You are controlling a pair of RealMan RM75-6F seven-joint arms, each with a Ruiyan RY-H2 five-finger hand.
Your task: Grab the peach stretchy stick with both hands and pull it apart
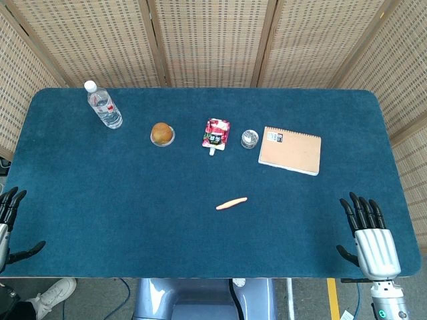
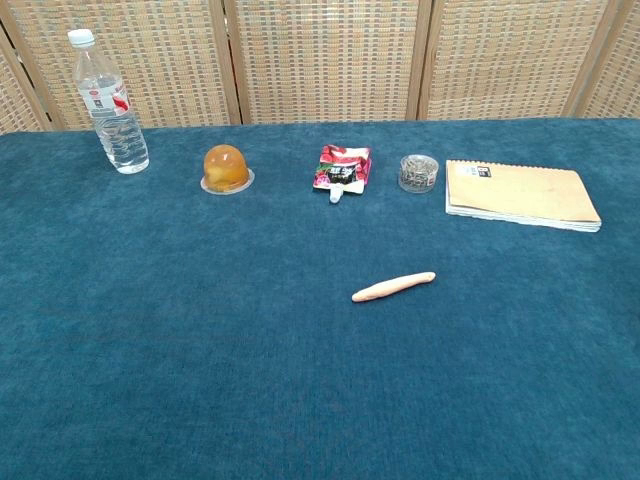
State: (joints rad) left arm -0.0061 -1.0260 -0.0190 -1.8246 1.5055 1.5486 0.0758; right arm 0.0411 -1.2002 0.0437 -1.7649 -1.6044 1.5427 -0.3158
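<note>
Woven-cane screens back a worktop [image 1: 80,220] under blue cloth. Right robot hand [image 1: 369,235] hovers at the near right edge, fingers spread, holding nothing; left robot hand [image 1: 11,223] shows only in part at the near left edge, fingers apart, nothing in it that we can see.

Peach stretchy stick [image 1: 231,203] lies flat and untouched between the two hands, nearer the right one, its right tip angled away from us. We judge the reach comes first: bring each hand to its own end, pinch near the tips, lift, then pull evenly outward.

Containers beyond the stick:
- water bottle [image 2: 110,103], capped, clear liquid
- shallow dish holding an orange jelly dome [image 2: 226,167]
- spouted pouch [image 2: 342,168], contents hidden
- small clear tub [image 2: 418,172], contents too small to tell
- notebook [image 2: 522,194] alongside
</note>
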